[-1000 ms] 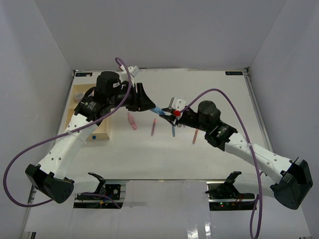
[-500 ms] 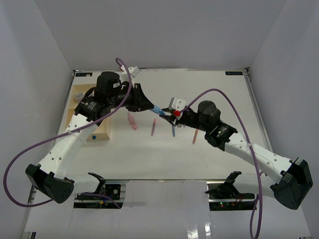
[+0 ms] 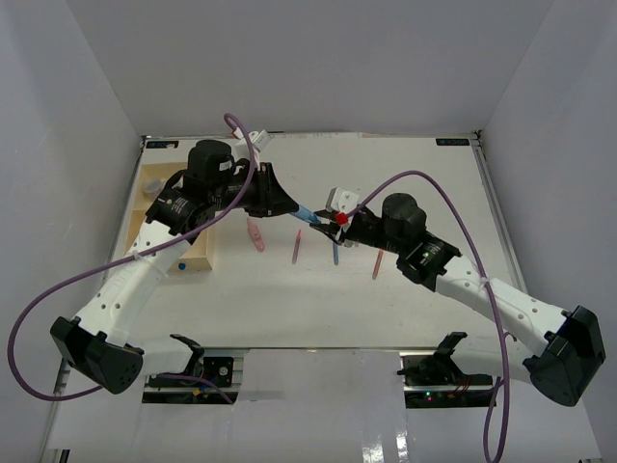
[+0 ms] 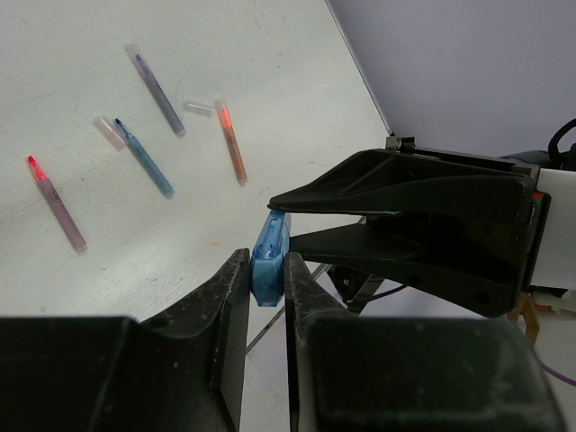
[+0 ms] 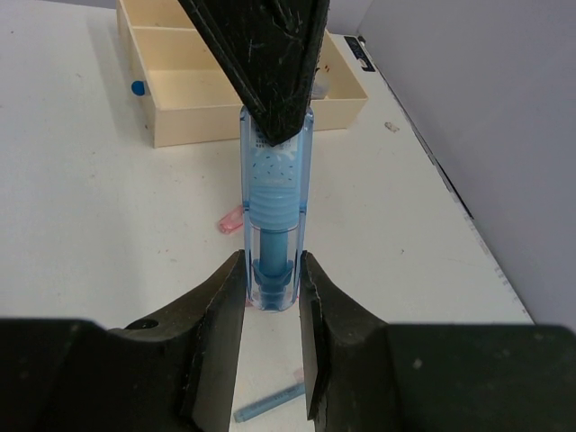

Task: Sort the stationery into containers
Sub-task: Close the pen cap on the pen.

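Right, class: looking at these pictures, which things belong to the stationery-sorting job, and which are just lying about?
Belongs to the job:
- held blue pen, gripped by the left gripper and the right gripper
- cream tray
- pink pen, loose blue pen, orange pen

Just lying about:
- purple cable
- black bracket
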You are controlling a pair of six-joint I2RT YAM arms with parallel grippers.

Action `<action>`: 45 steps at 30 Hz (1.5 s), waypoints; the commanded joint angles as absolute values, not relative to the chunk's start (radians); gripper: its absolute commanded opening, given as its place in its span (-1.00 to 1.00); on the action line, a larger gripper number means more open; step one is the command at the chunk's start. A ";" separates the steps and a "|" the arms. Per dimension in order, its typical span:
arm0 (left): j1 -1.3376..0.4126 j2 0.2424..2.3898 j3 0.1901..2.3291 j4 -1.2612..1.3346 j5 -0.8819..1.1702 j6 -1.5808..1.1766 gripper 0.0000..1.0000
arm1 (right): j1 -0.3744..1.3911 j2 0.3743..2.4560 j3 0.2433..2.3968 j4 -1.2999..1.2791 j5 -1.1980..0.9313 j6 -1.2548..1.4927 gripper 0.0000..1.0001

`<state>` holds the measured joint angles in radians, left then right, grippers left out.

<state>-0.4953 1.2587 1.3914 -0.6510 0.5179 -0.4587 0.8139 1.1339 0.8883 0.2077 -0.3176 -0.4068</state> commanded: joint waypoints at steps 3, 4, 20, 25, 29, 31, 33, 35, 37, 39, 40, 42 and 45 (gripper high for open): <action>-0.502 1.262 1.356 -0.675 0.577 -0.474 -0.64 | 0.821 1.115 0.989 0.322 -0.341 -0.425 -0.85; -0.502 1.262 1.351 -0.675 0.577 -0.476 -0.64 | 0.819 1.118 0.997 0.327 -0.341 -0.423 -0.85; -0.502 1.267 1.282 -0.634 0.614 -0.515 -0.56 | 0.821 1.160 1.054 0.363 -0.359 -0.423 -0.85; -0.502 1.269 1.252 -0.618 0.621 -0.526 -0.49 | 0.821 1.164 1.074 0.379 -0.339 -0.426 -0.85; -0.502 1.270 1.243 -0.618 0.615 -0.528 -0.47 | 0.821 1.177 1.104 0.382 -0.337 -0.437 -0.85; -0.502 1.270 1.239 -0.617 0.614 -0.526 -0.46 | 0.821 1.183 1.117 0.382 -0.342 -0.437 -0.85; -0.502 1.270 1.233 -0.615 0.612 -0.525 -0.46 | 0.821 1.189 1.121 0.382 -0.342 -0.439 -0.85; -0.502 1.270 1.227 -0.615 0.615 -0.522 -0.44 | 0.822 1.192 1.123 0.387 -0.345 -0.439 -0.85; -0.503 1.270 1.223 -0.611 0.618 -0.520 -0.43 | 0.821 1.195 1.124 0.390 -0.350 -0.436 -0.85; -0.502 1.269 1.220 -0.607 0.618 -0.518 -0.42 | 0.821 1.200 1.127 0.393 -0.353 -0.433 -0.85; -0.502 1.270 1.218 -0.607 0.620 -0.515 -0.42 | 0.821 1.200 1.129 0.393 -0.357 -0.433 -0.85; -0.502 1.269 1.221 -0.606 0.615 -0.509 -0.42 | 0.821 1.206 1.134 0.385 -0.360 -0.431 -0.85; -0.503 1.269 1.230 -0.607 0.614 -0.503 -0.50 | 0.821 1.209 1.124 0.373 -0.365 -0.433 -0.85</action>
